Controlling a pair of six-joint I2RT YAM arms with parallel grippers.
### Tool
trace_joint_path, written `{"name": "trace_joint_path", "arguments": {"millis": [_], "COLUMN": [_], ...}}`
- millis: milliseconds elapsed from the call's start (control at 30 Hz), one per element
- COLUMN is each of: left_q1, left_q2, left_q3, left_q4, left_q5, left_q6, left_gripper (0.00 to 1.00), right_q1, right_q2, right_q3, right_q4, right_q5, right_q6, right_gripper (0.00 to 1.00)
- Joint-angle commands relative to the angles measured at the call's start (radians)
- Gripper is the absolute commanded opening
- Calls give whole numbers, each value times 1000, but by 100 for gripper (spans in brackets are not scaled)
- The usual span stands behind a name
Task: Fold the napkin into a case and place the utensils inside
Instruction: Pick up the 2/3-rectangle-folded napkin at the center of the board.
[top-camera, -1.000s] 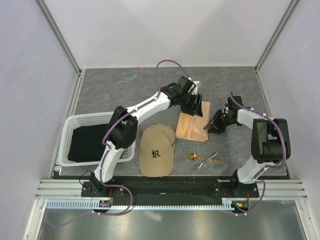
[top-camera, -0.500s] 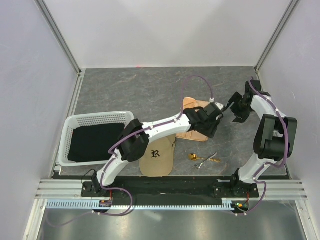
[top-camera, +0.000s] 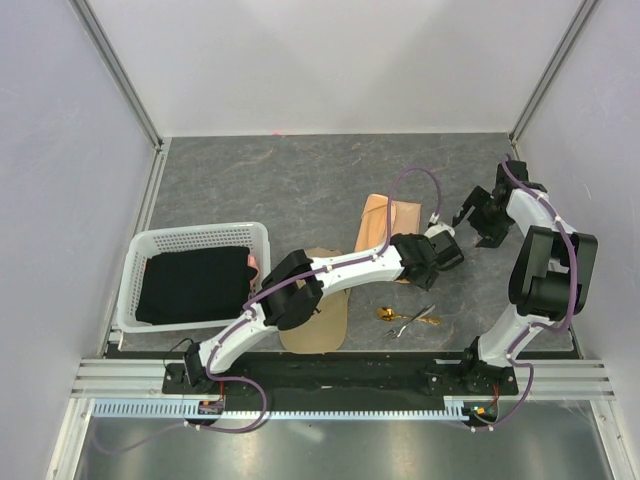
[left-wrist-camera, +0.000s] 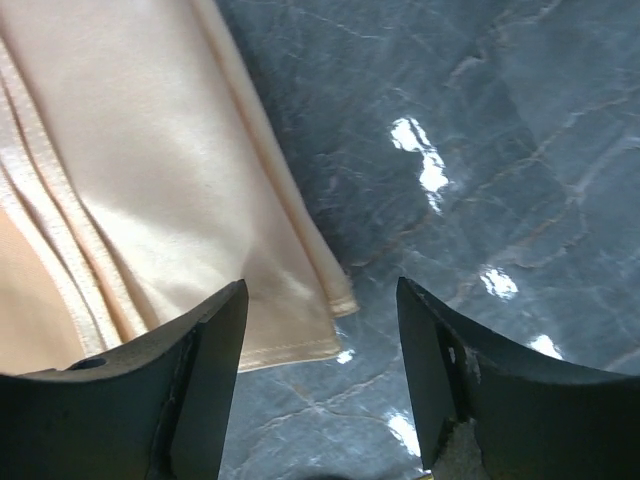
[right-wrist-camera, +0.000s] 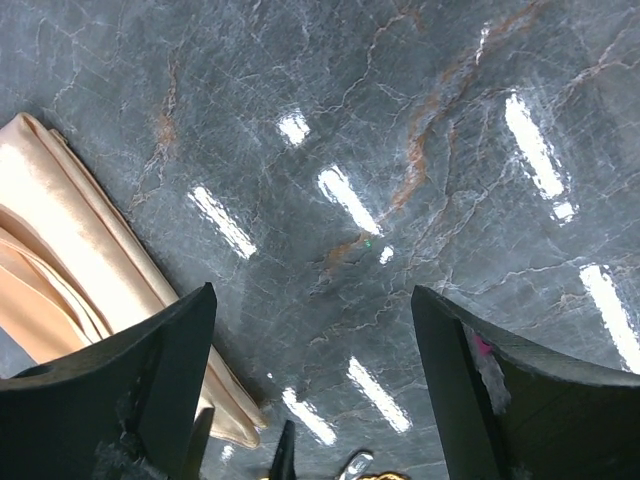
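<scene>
On the grey table (top-camera: 280, 180) the napkin (top-camera: 380, 215) at centre is judged folded; left gripper (left-wrist-camera: 320, 292) and right gripper (right-wrist-camera: 312, 295) are spread empty, and the napkin must be gripped again next

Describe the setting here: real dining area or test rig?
Probably a lab test cell, not a dining room: white panel walls on aluminium posts box in a grey marbled tabletop, left arm and right arm are bolted to a base rail, and a napkin, utensils and a white basket sit as props.
</scene>
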Motion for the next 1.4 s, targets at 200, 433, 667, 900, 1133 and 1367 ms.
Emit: {"name": "trace_joint_path", "arguments": {"millis": [200,433,667,900,1133,1367], "left_q1": [0,12,66,96,110,112], "left_q2": [42,-62,-177,-209,-231,-249], "left_q3": [49,-21,-104,-133,-164,-167], "left_q4": [-8,-4,8,15,18,21], "left_q5": [-49,1,118,184,207,219], "left_q6": [-22,-13,-36,-43,-48,-53], "left_gripper": [43,8,2,2,2,2], "right_q1": [2,12,66,92,101,132], "right_q2": [-18,28,70,111,128,188], "right_q3": [-69,-93,-86,-73,-92,-64], "right_q4": [116,205,248,270,292,332], "right_q5": [-100,-309,-378,-407,-420,-440], "right_q6": [-49,-51,-8,29,36,50], "right_gripper": [85,97,98,94,85,72]}}
